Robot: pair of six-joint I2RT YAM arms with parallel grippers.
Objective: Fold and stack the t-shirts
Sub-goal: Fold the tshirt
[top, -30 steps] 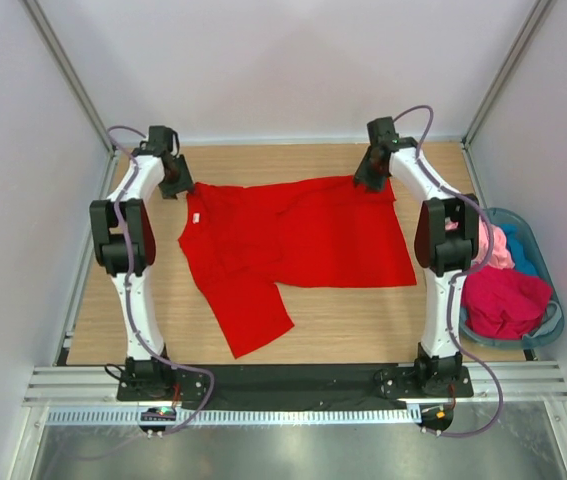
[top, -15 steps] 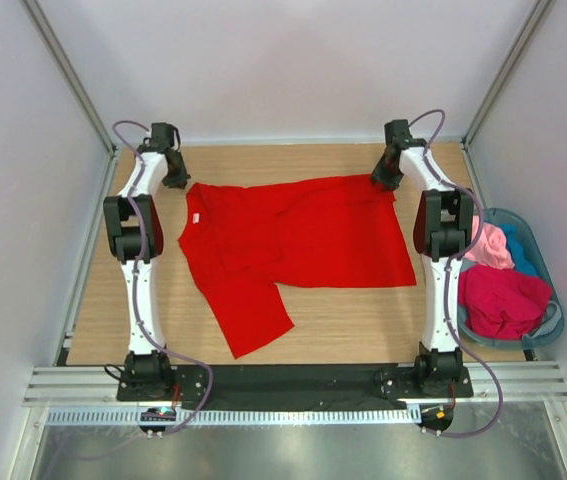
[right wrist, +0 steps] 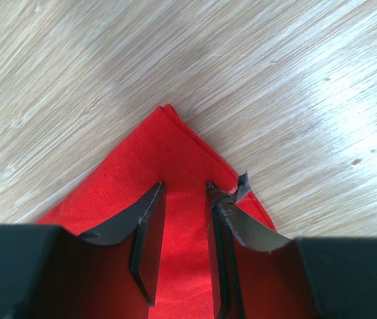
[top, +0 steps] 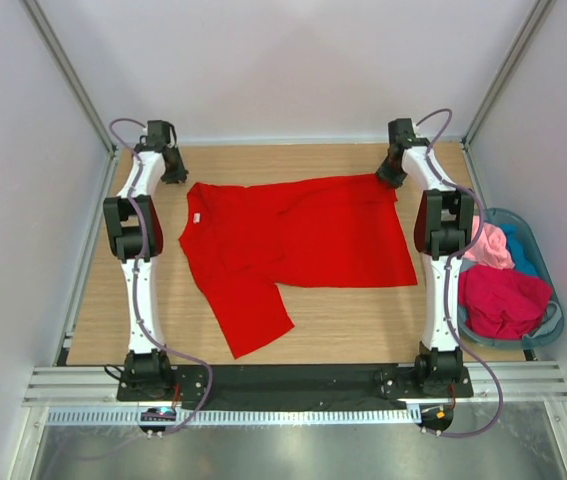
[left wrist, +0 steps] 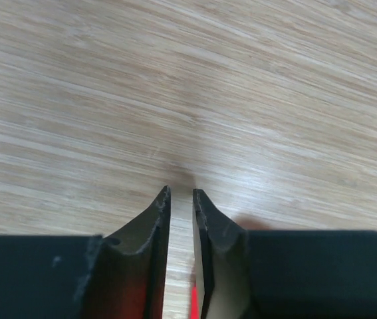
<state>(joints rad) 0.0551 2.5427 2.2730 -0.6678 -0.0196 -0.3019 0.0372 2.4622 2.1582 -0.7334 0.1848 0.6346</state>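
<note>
Red t-shirt spread flat on the table, freshly let go on the left.

Backed the left gripper off the shoulder to the far-left corner, jaws down to a narrow slit over bare wood, holding nothing. Nudged the right gripper outward too, half-open astride the far-right hem corner, no pinch. Reckon spreading done, folding next. Can't place the red sliver low between the left jaws, maybe a reflection. Plainly see the other tees, basket to the right of the right arm.

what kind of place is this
Probably a robotics lab cell, not a home: plain white walls on metal framing, two robot arms bolted at the edge of a wooden table, a red t-shirt laid out.
</note>
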